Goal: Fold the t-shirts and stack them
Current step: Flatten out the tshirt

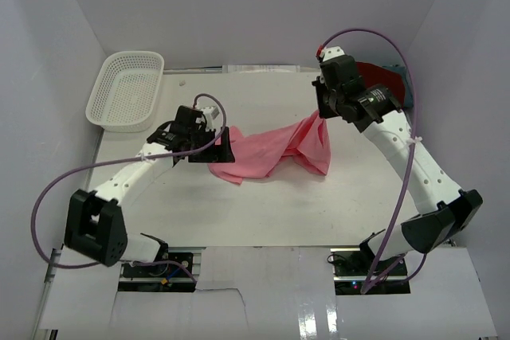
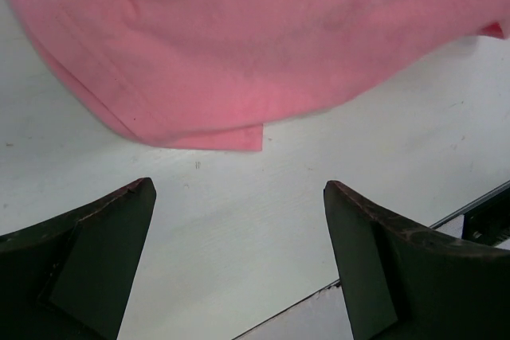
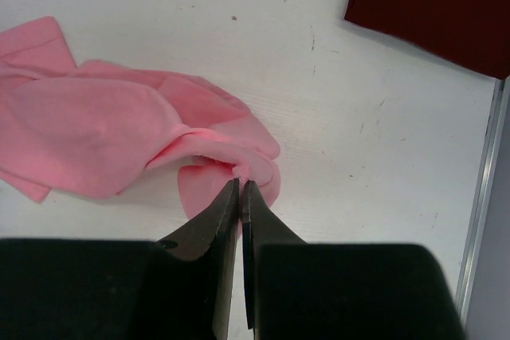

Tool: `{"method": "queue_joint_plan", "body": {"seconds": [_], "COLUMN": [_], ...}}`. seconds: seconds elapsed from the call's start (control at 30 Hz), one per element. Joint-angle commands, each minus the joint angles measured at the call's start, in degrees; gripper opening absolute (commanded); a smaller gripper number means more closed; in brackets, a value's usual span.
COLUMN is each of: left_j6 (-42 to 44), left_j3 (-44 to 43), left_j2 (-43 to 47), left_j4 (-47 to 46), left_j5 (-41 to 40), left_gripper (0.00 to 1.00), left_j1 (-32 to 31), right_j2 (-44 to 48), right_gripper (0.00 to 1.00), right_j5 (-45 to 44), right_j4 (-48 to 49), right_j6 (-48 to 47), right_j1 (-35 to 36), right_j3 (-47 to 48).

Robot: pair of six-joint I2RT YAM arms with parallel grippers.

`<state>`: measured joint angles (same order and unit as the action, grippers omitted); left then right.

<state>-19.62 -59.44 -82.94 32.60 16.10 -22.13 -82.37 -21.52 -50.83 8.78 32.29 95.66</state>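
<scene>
The pink t-shirt lies crumpled across the middle of the table. My right gripper is shut on a pinch of the pink t-shirt at its right end and lifts that end up; it also shows in the top view. My left gripper is open and empty, just short of the shirt's hem; in the top view it sits at the shirt's left end. The dark red t-shirt lies at the back right, partly behind my right arm. The teal-grey shirt is barely visible behind it.
A white perforated basket stands at the back left corner. White walls enclose the table on three sides. The table's right edge is close to my right gripper.
</scene>
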Motion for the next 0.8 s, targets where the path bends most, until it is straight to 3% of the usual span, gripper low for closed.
{"method": "queue_joint_plan", "body": {"seconds": [0.0, 0.13, 0.2, 0.37, 0.47, 0.77], "left_j6": [3.5, 7.4, 7.3, 7.2, 7.3, 5.9], "left_j3": [2.6, 5.4, 6.0, 3.8, 1.9, -0.6], "left_j2": [12.9, 16.2, 15.6, 9.7, 5.1, -3.0], "left_j4": [0.4, 2.8, 2.8, 6.0, 7.5, 7.0], "left_j5": [-5.7, -14.1, -15.0, -24.6, -31.3, -32.5], "left_gripper": [0.98, 0.97, 0.92, 0.86, 0.86, 0.81], "left_j1": [-4.2, -9.1, -10.4, -15.0, -21.4, -26.2], "right_j2": [-2.8, -5.6, -6.3, -8.0, -8.9, -10.1], "right_gripper": [0.08, 0.08, 0.08, 0.08, 0.08, 0.09], "right_j5": [1.6, 2.9, 3.3, 4.4, 5.1, 7.3], "right_j4": [2.7, 3.2, 3.3, 3.4, 3.5, 3.9], "right_j6": [-0.1, -0.1, -0.1, -0.1, -0.1, -0.3], "right_j1": [-1.1, -2.2, -2.4, -3.2, -3.6, -4.3], "right_j3": [1.0, 1.8, 2.1, 2.5, 3.0, 3.2]}}
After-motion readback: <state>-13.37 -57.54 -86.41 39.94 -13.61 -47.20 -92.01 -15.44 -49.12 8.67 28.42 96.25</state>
